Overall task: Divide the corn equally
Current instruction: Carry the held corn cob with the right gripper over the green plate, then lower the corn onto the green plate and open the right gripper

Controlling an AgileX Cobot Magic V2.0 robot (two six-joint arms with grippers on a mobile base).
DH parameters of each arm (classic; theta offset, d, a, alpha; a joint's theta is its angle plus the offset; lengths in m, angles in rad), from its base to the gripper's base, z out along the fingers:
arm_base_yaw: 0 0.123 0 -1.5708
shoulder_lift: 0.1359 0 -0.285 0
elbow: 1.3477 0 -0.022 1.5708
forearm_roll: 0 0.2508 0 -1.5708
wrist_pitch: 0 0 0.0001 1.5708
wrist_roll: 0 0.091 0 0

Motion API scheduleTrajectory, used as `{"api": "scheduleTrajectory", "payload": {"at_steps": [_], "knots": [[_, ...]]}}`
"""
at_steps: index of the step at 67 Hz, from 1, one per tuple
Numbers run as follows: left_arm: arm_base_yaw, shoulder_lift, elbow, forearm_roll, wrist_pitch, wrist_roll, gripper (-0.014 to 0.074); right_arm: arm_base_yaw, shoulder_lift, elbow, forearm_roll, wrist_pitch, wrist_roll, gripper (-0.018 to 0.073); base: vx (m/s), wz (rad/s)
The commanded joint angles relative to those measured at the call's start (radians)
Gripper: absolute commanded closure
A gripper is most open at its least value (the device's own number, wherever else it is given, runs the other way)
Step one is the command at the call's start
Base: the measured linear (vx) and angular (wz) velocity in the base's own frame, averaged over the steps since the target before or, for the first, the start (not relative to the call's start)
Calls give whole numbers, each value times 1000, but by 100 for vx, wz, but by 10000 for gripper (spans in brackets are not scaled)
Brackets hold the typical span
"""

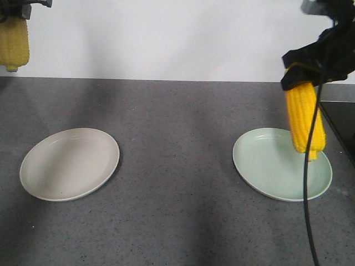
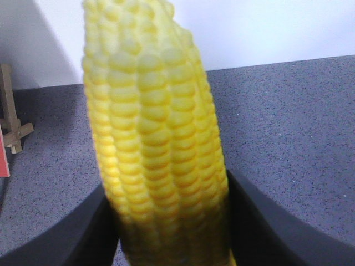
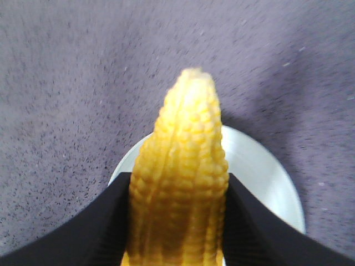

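Two yellow corn cobs hang point-down in the air. One corn cob [image 1: 14,44] is at the top left, held by my left gripper [image 1: 22,11]; in the left wrist view that cob [image 2: 158,144] fills the gap between the dark fingers [image 2: 72,238]. The other corn cob [image 1: 304,119] hangs over the pale green plate [image 1: 266,166], with my right gripper [image 1: 313,69] shut on its upper end. Seen from the right wrist, this cob [image 3: 180,188] is pinched between black fingers [image 3: 91,227] above the plate [image 3: 266,177]. A beige plate [image 1: 69,163] lies bare at the left.
Both plates rest on a grey speckled tabletop [image 1: 177,127] backed by a white wall. A black cable [image 1: 308,183] dangles from the right arm across the green plate. A dark panel [image 1: 343,122] borders the table's right edge. A small wooden stand [image 2: 12,119] sits at the far left.
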Motion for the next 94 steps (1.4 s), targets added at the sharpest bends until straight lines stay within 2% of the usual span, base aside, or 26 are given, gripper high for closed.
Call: {"api": "scheduleTrajectory", "payload": {"at_steps": [1,12,21,35,52,81,94], "knots": [[-1,-46,-22,23,-36,-10,450,41,0,-24,-42,19,59,554,0,0],[-1,-46,-22,23,-36,-10,450,44,45,-24,-103,19,171,554,0,0],[-1,-46,-22,23,-36,-10,450,42,67,-24,-145,19,198,554,0,0],[-1,-46,-22,23,-36,-10,450,44,86,-20,-128,21,222,554,0,0],[-1,-46,-22,23,-36,-10,450,44,83,104,-144,20,194,553,0,0],[-1,-46,-22,23,-36,-10,450,43,95,104,-149,3,176,550,0,0],[-1,-46,-22,23,-36,-10,450,43,120,104,-137,1,181,522,0,0]]}}
